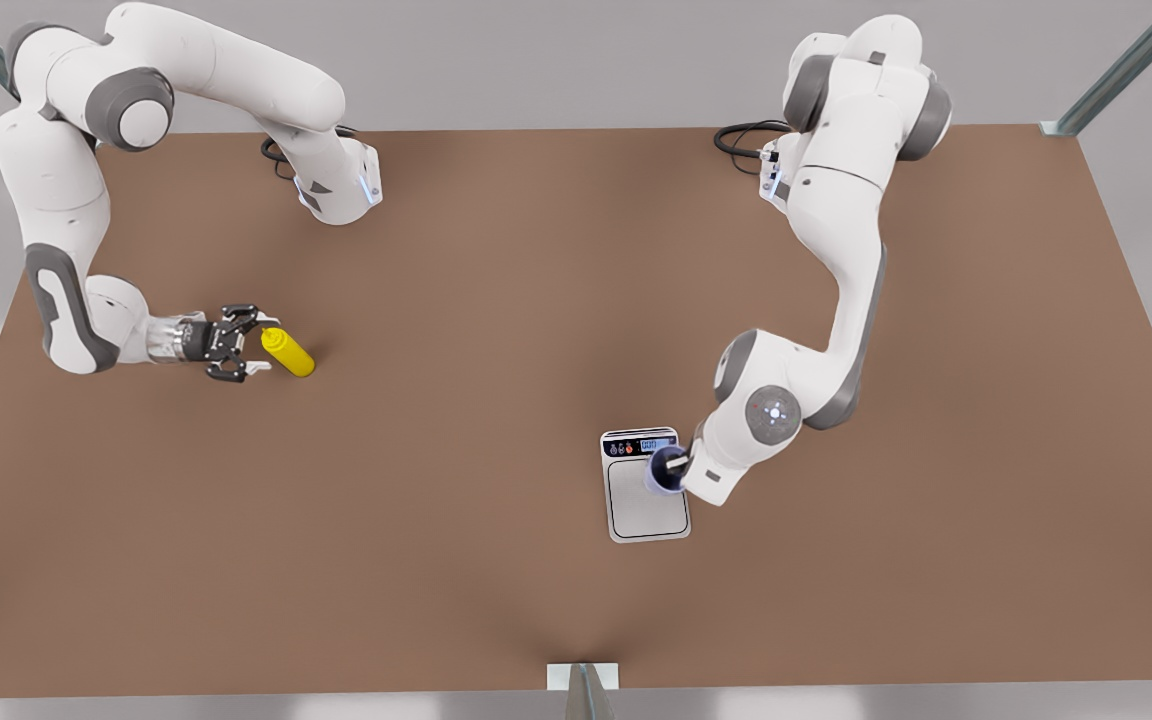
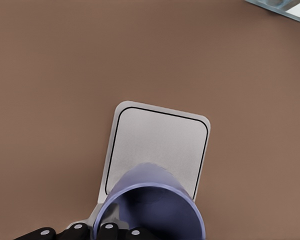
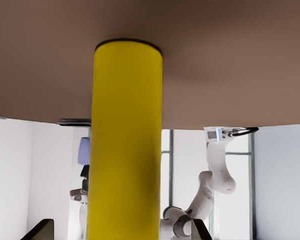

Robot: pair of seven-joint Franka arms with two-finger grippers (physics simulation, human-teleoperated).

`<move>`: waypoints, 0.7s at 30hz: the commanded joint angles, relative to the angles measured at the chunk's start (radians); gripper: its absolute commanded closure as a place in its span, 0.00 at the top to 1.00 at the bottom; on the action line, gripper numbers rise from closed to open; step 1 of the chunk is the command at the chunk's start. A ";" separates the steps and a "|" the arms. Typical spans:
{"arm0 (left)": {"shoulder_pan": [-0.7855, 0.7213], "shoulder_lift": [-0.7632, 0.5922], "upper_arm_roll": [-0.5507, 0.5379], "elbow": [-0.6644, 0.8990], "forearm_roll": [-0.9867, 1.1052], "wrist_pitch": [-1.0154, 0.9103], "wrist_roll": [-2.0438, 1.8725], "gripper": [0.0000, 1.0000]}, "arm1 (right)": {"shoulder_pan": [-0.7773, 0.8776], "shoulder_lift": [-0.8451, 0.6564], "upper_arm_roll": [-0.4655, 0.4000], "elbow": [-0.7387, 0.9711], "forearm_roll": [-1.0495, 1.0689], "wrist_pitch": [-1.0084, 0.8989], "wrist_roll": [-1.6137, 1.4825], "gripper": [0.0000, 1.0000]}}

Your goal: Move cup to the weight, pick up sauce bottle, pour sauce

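Lavender cup over the scale, yellow bottle between waiting fingers

Lavender-blue and tapered, the cup sits in the lower right of the front view, over the upper right part of the weight, just below its black control strip. The left gripper reaches it from the front view's right, and a pale finger lies across the cup's rim. In the left wrist view the cup fills the bottom of the frame with its dark inside turned toward the camera, black finger links touching its near wall; the fingers look closed on it, presumably to keep it steady over the weight's metal plate. Whether its base already rests on the plate I cannot tell.

Over at the left of the front view, the sauce bottle stands on the brown table, well apart from the weight. The right gripper comes at it sideways, one finger either side of the bottle's top end — open, not yet pinching by the look of it. The right wrist view shows the yellow body running straight up the middle of the frame between two dark fingertips at the bottom corners, with clear space on both sides. Centred like that, the bottle is lined up for a squeeze around its body, which should hold it firmly for lifting and later tipping over the cup.
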 commanded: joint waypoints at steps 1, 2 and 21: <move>0.000 0.003 0.000 0.000 -0.057 0.007 0.002 0.24 | 0.000 0.000 0.000 0.002 0.000 0.002 0.000 1.00; 0.000 0.011 -0.002 0.001 -0.057 0.022 0.001 0.24 | 0.000 0.002 0.000 0.002 0.000 0.012 0.000 1.00; 0.000 0.013 -0.006 0.023 -0.061 0.038 -0.003 1.00 | -0.002 0.019 0.063 0.000 -0.020 0.049 -0.032 0.71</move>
